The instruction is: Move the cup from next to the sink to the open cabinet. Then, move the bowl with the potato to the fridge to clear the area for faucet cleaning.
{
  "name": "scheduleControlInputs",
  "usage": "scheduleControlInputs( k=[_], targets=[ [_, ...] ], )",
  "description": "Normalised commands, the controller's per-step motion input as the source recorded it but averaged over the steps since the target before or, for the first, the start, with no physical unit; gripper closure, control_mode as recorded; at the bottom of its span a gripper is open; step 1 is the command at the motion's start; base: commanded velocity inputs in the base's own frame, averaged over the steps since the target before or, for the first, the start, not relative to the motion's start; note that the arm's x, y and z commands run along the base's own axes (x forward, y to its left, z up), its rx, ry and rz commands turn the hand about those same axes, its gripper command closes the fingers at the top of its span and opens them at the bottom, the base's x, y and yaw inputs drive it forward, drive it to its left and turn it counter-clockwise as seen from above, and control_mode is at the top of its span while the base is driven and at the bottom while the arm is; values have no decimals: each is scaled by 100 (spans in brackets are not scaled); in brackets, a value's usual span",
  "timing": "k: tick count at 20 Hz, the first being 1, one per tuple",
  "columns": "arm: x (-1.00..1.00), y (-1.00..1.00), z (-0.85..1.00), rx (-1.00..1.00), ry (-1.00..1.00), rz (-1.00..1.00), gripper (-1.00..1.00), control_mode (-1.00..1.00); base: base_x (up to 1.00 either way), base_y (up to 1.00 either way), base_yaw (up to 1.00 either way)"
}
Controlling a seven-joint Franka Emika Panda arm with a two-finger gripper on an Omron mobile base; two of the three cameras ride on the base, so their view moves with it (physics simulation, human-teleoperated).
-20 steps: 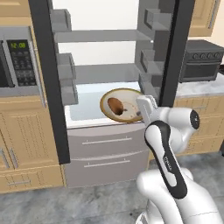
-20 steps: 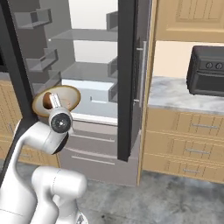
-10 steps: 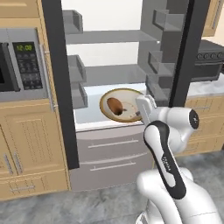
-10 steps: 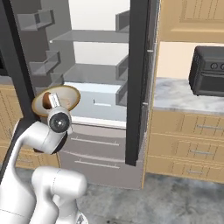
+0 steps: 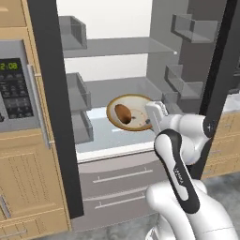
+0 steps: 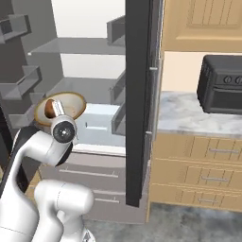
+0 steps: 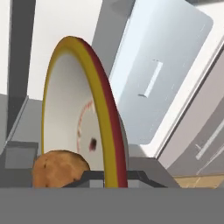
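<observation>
Left base view shows your gripper (image 5: 151,118) pinching the bowl (image 5: 131,112) rim before the open fridge (image 5: 140,47); tilt it and the potato (image 5: 123,111) rolls out.

The bowl (image 5: 132,112) in the claw (image 5: 151,123) looks smooth, glazed ceramic. The potato (image 5: 123,112) inside is rough and matt. Behind, the fridge (image 5: 117,47) shelves are see-through glass.

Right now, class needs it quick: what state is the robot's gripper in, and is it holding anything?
Gripper: shut on the rim of the bowl, with the potato in it, in front of the open fridge.
</observation>
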Motion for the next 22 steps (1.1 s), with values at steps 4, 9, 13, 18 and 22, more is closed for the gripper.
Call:
scheduleControlInputs(
  k=[4, 9, 13, 18, 22],
  targets=[
    [0, 0, 0, 0, 0, 0, 100, 100, 74, 28, -17],
    [0, 0, 0, 0, 0, 0, 100, 100, 39, 36, -13],
    [0, 0, 0, 0, 0, 0, 100, 100, 8, 42, -7],
    [0, 0, 0, 0, 0, 0, 100, 100, 0, 6, -1],
    [0, 0, 0, 0, 0, 0, 100, 100, 3, 29, 0]
  ],
)
